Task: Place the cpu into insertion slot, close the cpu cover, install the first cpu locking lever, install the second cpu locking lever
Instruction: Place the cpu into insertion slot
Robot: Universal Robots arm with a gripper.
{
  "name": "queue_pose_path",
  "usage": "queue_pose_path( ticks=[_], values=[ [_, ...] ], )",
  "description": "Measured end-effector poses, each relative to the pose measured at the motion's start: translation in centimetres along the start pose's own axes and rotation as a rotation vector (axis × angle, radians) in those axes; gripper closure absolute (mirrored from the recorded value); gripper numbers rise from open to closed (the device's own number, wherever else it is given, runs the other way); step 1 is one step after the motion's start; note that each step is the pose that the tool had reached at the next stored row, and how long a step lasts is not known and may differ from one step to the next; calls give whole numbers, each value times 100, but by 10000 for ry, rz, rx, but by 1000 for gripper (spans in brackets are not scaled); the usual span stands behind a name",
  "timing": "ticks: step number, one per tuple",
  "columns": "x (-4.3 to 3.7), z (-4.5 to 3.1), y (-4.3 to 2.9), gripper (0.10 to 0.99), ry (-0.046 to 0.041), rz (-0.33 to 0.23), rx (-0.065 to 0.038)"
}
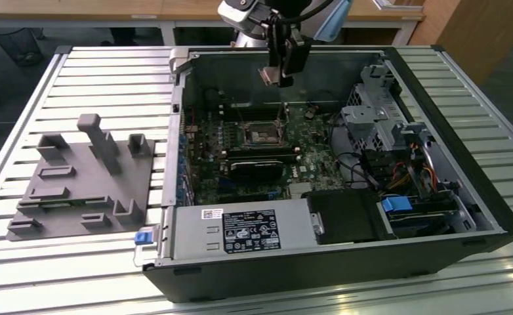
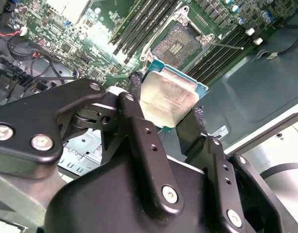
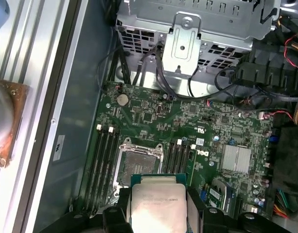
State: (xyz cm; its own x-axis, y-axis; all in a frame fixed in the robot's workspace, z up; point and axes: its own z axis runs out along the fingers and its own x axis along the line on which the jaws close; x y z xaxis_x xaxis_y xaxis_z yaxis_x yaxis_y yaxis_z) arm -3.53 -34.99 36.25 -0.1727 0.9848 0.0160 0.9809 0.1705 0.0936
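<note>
Even light brightens the slatted grey metal bench (image 1: 107,65) around the open black computer case (image 1: 327,275); inside the case lies shadow; over it the small silver square cpu (image 2: 168,99) glares pale.
</note>
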Motion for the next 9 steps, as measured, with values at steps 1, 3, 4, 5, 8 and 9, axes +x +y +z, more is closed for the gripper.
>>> queue_pose_path(
  ticks=[1,3,4,5,8,9],
  values=[
    [0,2,0,545,-1,3,2],
    [0,7,-1,545,1,5,4],
    [-1,9,-1,545,1,6,5],
    [-1,11,-1,545,1,6,6],
    [-1,18,-2,545,2,7,6],
    [-1,20,-2,545,2,8,6]
  ],
)
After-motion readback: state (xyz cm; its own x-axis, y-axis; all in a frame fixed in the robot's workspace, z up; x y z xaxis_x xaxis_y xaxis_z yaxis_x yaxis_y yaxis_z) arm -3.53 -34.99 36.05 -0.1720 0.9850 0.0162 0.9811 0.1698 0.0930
